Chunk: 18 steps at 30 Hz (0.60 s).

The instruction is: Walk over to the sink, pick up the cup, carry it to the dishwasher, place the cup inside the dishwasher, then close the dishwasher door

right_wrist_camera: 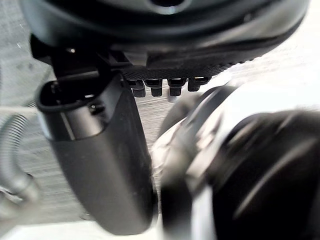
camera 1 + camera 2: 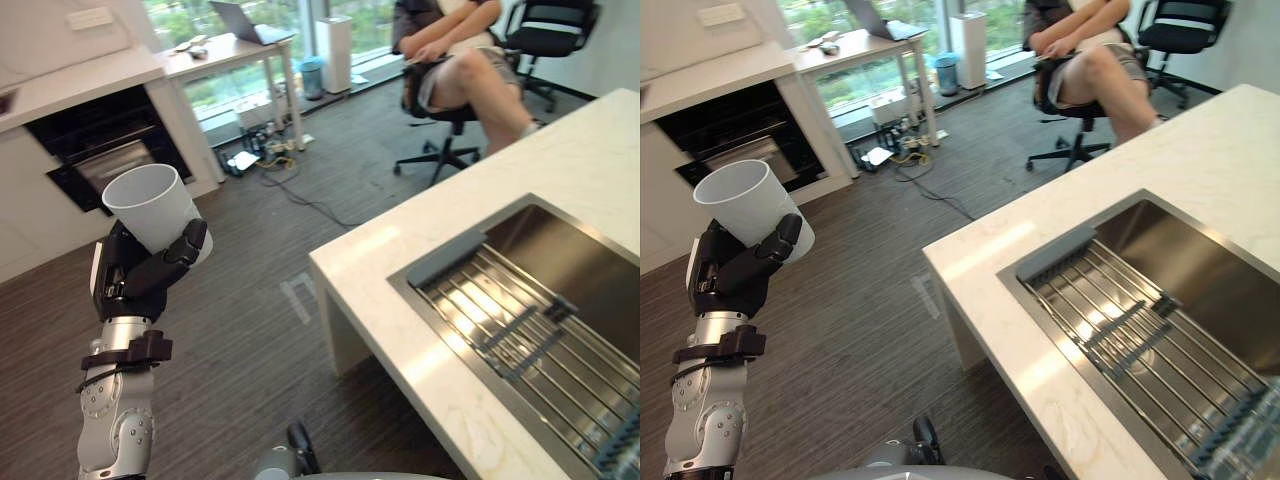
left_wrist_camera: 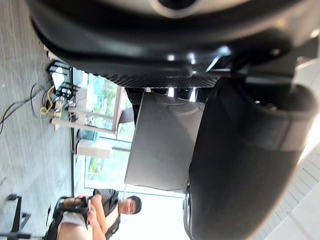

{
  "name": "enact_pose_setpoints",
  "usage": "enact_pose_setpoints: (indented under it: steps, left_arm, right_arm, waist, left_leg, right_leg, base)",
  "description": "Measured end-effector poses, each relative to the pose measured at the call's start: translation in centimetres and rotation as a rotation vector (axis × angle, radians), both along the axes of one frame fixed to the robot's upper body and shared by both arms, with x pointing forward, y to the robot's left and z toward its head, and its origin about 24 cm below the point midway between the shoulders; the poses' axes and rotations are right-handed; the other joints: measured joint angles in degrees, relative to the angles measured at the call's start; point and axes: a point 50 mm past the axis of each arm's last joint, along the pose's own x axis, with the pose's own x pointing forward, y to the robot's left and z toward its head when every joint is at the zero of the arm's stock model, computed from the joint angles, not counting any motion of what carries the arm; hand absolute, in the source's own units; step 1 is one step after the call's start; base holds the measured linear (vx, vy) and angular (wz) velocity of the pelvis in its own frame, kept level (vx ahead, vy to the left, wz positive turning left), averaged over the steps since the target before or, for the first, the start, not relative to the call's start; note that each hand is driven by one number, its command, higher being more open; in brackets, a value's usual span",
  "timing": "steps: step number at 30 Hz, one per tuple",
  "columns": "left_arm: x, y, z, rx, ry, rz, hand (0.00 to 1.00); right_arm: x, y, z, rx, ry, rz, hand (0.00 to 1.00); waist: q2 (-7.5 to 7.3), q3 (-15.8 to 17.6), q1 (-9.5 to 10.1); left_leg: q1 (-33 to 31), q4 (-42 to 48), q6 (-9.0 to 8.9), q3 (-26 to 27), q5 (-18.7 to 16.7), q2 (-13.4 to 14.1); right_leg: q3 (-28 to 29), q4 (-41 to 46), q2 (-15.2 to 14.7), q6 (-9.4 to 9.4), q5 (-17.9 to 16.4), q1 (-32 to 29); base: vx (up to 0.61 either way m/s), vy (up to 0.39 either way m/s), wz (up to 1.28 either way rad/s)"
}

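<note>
Where the cup is: white, smooth-walled round cup [image 2: 150, 205] in the left hand [image 2: 140, 275], above the dark plank floor [image 2: 250, 330], well apart from the steel sink [image 2: 560, 290] in the white stone counter [image 2: 375, 262].
Cup axis: near upright, open mouth up, tipped slightly to the robot's left.
Left fingers: curled round the lower wall, thumb across the front.
Head views: black built-in dishwasher [image 2: 105, 150] beyond the cup; seated person [image 2: 455, 60].
Left wrist view: cup wall close up, beside the thumb.
Right hand [image 1: 100, 165]: fingers spread open.

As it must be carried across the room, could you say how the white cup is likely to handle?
The white cup is probably stiff: its rim is round though the left robot hand curls round it. Its smooth, tapered wall may be slippery. Held tilted near its base, it could pivot.
</note>
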Motion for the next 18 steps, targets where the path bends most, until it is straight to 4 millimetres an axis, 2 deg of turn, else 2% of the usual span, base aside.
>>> enact_pose_setpoints:
  steps: [1, 2, 3, 4, 5, 7, 8, 13, 16, 18]
  left_arm:
    - [-0.1, 0.3, 0.2, 0.002, -0.009, 0.015, 0.00]
    - [0.7, 0.3, 0.8, -0.013, -0.049, 0.016, 0.00]
    - [0.7, 0.2, 1.0, -0.009, -0.058, 0.014, 0.00]
    - [0.7, 0.3, 1.3, -0.004, -0.070, 0.009, 0.00]
    - [0.7, 0.3, 1.6, -0.001, -0.082, 0.011, 0.00]
    - [0.3, 1.1, 1.6, -0.001, -0.077, 0.056, 0.00]
    - [0.0, 1.7, 1.8, 0.004, -0.076, 0.102, 0.00]
    - [-2.1, 3.5, 0.9, 0.007, -0.016, 0.226, 0.00]
    - [-3.4, 3.5, 0.7, -0.003, -0.013, 0.256, 0.00]
    - [-4.0, 3.1, 0.7, -0.013, -0.018, 0.260, 0.00]
  right_arm:
    - [0.0, -0.1, 0.0, -0.012, -0.008, -0.002, 1.00]
    - [-0.5, 0.2, 0.0, -0.012, -0.003, -0.008, 1.00]
    - [-0.5, 0.1, 0.0, -0.012, -0.001, -0.010, 1.00]
    - [-0.5, -0.4, 0.1, -0.022, -0.004, -0.009, 1.00]
    - [-0.1, -0.8, 0.2, -0.043, -0.020, -0.008, 1.00]
    - [0.8, -1.1, 0.3, -0.058, -0.057, 0.007, 1.00]
    - [2.0, -1.1, 0.2, -0.054, -0.080, 0.039, 1.00]
    - [3.5, -1.6, 0.3, -0.064, -0.079, 0.200, 1.00]
    - [4.9, -2.0, 0.5, -0.081, -0.088, 0.271, 1.00]
    - [6.5, -1.8, 0.5, -0.085, -0.115, 0.328, 1.00]
  waist:
    - [-0.16, -0.47, -1.08]
    - [-0.75, 0.19, -3.39]
    - [-0.34, 0.36, -3.13]
    - [0.66, 0.34, -2.97]
    - [0.77, 0.38, -2.54]
    - [0.93, 0.26, -0.83]
    - [0.69, 0.36, -0.29]
    - [-0.94, 0.28, 2.29]
    - [-1.30, 0.30, 3.46]
    - [-2.00, 0.31, 4.09]
  left_leg:
    - [-0.53, -0.68, -0.23, 1.26, -0.64, -0.20]
    - [-1.86, 3.18, -0.48, 6.48, -2.72, 0.38]
    - [-1.29, 4.26, -1.28, 7.60, -2.16, 1.22]
    - [0.54, 2.63, -5.79, 9.96, 1.19, 1.65]
    - [1.10, 0.18, -8.28, 8.60, 3.87, 0.01]
    - [1.54, -1.73, -7.57, 7.40, 4.47, -1.84]
    - [1.67, -3.14, -7.59, 6.17, 4.82, -3.04]
    - [3.35, -10.14, -7.94, 2.85, 6.11, -8.16]
    - [3.40, -11.39, -6.87, 1.24, 6.94, -10.20]
    - [3.40, -11.39, -6.19, -0.88, 6.46, -12.07]
  right_leg:
    - [0.99, -6.26, 3.03, -1.04, -1.03, 0.20]
    - [-0.76, -11.92, 4.49, 0.71, 2.51, 1.49]
    - [-1.60, -10.83, 4.15, 1.10, 2.72, 1.32]
    - [-3.76, -9.32, 4.03, 1.25, 2.44, 1.68]
    - [-5.55, -8.10, 3.18, 1.98, 1.37, 2.14]
    - [-6.55, -7.87, 2.32, 2.12, 1.41, 2.67]
    - [-7.03, -7.82, 2.29, 2.36, 1.27, 2.91]
    - [-7.05, -7.89, 1.96, 2.80, 0.99, 3.33]
    - [-6.68, -7.72, 1.69, 2.76, 1.00, 3.36]
    - [-4.25, -7.41, 1.21, 2.37, 0.82, 3.50]
  base:
    - [-0.02, 0.023, 1.95]
    - [-0.02, 0.010, 1.86]
    - [0.08, 0.030, 1.89]
    - [0.10, 0.069, 1.06]
    - [0.09, 0.097, 1.01]
    - [-0.02, 0.152, 0.61]
    - [-0.06, 0.162, 0.55]
    - [-0.10, 0.144, 0.59]
    - [-0.04, 0.139, 0.58]
    - [0.01, 0.093, 0.58]
